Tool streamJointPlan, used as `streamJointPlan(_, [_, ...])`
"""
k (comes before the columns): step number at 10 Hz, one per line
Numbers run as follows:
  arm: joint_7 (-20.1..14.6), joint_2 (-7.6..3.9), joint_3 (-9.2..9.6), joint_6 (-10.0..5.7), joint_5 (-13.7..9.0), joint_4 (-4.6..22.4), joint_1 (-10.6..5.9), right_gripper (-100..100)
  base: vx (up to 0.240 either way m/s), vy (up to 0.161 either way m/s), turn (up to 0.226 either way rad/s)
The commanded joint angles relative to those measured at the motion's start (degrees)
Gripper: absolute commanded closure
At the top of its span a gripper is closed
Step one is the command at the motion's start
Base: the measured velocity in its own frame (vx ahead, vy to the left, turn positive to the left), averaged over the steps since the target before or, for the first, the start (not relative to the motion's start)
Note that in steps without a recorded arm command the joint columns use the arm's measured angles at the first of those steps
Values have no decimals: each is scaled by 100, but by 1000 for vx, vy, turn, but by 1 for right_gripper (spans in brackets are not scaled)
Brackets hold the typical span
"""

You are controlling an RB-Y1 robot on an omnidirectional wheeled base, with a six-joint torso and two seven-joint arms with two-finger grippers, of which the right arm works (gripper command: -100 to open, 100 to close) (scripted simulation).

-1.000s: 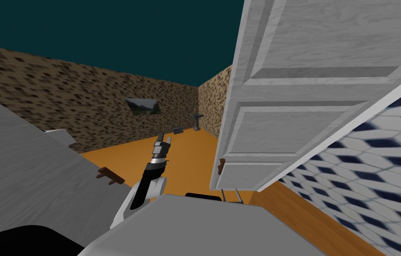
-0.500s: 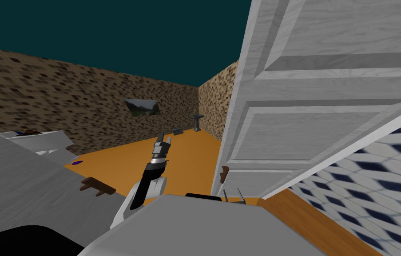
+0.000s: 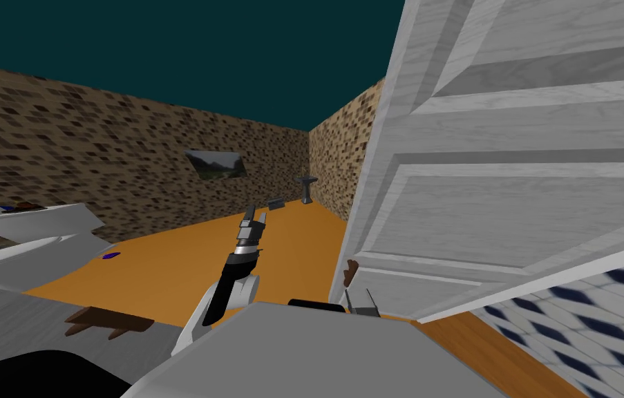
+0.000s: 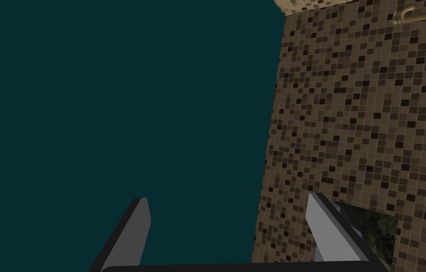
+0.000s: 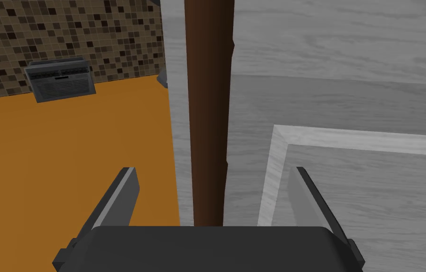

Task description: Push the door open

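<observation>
The door [image 3: 497, 207] stands well ajar. Its free edge and brown handle [image 5: 209, 94] are directly ahead of the right pincer [image 5: 214, 170], whose fingers are spread wide either side of the handle and clamp nothing. The left pincer [image 4: 228, 198], raised ahead, is likewise spread and empty. I judge the opening mostly made, with perhaps one more push left to widen it.

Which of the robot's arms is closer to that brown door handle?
The right. Its open jaws face the brown handle close up, at the pale door's edge. The left arm stretches over the orange floor, farther off toward the room.
</observation>
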Motion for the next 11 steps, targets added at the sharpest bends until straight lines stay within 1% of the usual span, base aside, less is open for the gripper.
streamJointPlan(1, [1, -11, -2, 8, -1, 6, 1, 100, -8, 0, -1])
streamJointPlan(6, [1, -11, -2, 8, -1, 6, 1, 100, -16, -1, 0])
streamJointPlan(7, [42, -187, -6, 33, -94, 17, 30, -100, -23, 26, -37])
streamJointPlan(8, [82, -275, -10, 56, -183, 27, 57, -100, -38, 53, -47])
streamJointPlan(9, [151, -298, -18, 97, -337, 44, 104, -100, -77, 91, -68])
streamJointPlan(10, [197, -229, -23, 124, -438, 55, 135, -100, -80, 131, -63])
streamJointPlan(11, [237, -109, -27, 147, -526, 65, 161, -100, -61, 105, -52])
